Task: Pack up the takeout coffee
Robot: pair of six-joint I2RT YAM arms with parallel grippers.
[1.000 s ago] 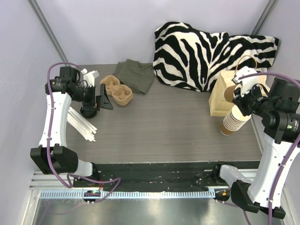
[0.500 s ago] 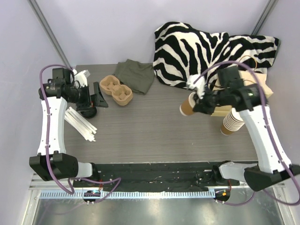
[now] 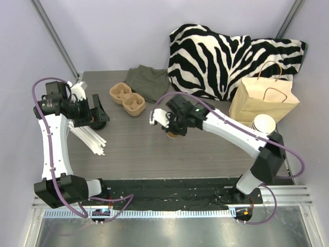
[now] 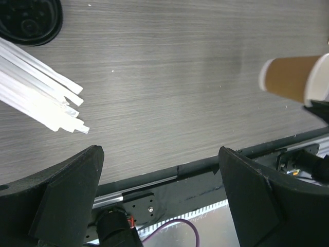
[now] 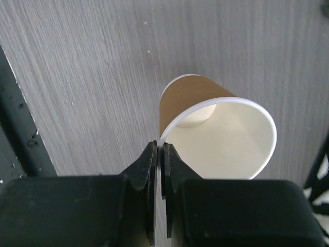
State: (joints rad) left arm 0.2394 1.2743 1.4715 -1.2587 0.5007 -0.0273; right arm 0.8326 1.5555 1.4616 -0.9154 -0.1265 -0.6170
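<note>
The takeout coffee, a small brown paper cup [image 5: 191, 100] with a white inside and no lid, is pinched at its rim by my right gripper [image 5: 160, 150], which is shut on the cup wall. In the top view the cup [image 3: 172, 135] is low over the middle of the table under the right gripper [image 3: 171, 126]. The cup [image 4: 287, 77] also shows at the right edge of the left wrist view. My left gripper [image 3: 96, 115] stands open at the table's left, nothing between its fingers [image 4: 67, 191].
A loose black lid [image 4: 28, 19] and white straws [image 4: 38, 87] lie below the left gripper. A pulp cup carrier [image 3: 127, 99] and an olive cloth [image 3: 148, 82] lie at the back. A paper bag [image 3: 262, 100], a cup stack [image 3: 264, 123] and a zebra cloth [image 3: 226, 56] are at the right.
My right arm has swung from the cup stack at the right to the table's middle, carrying one cup. The left arm has shifted slightly left and stays open.
</note>
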